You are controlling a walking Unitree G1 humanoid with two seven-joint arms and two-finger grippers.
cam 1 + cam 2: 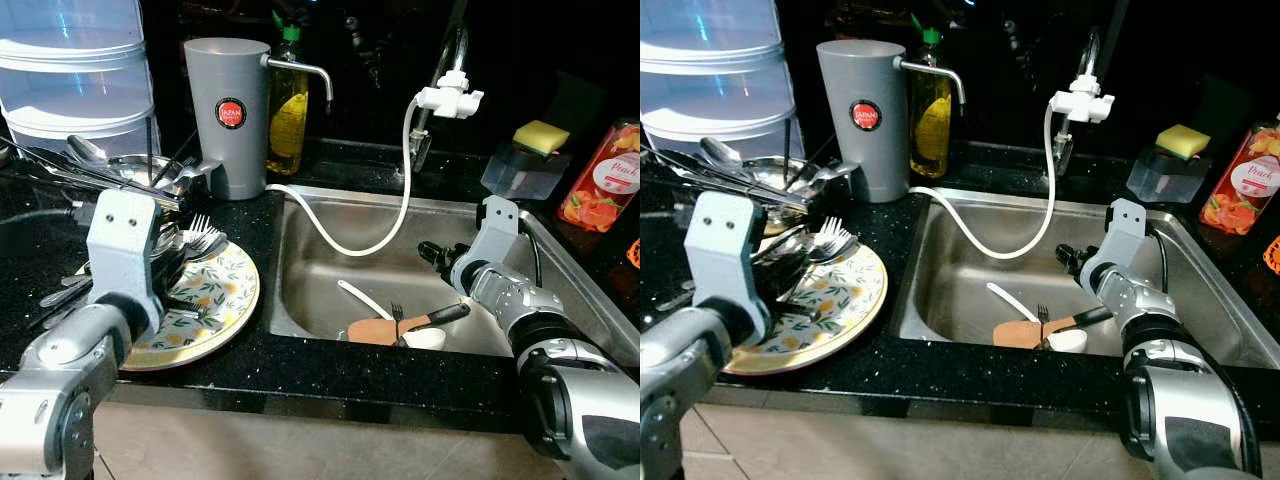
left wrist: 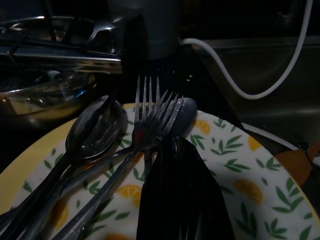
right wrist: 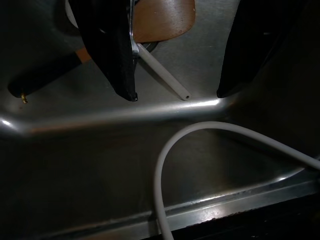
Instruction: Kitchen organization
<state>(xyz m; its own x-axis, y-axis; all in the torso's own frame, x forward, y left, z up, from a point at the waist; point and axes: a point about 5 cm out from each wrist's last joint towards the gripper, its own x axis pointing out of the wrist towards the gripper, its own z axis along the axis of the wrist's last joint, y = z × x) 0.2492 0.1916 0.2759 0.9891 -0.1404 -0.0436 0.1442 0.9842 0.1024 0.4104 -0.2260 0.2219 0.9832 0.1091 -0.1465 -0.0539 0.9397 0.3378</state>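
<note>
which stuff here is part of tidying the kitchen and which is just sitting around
In the job:
- plate with forks and spoons, left pincer over it
- spatula, fork and white spoon in the sink, right pincer open above them

Lying about:
- grey jug
- soap bottle
- sponge
- white hose

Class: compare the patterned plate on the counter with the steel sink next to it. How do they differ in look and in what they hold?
The plate is yellow-rimmed with a lemon-and-leaf print; the sink is plain steel. The plate lies on the black counter; the sink is sunk into it. The plate carries metal forks and spoons; the sink holds a wooden spatula, a fork and a white hose. Both hold utensils.
</note>
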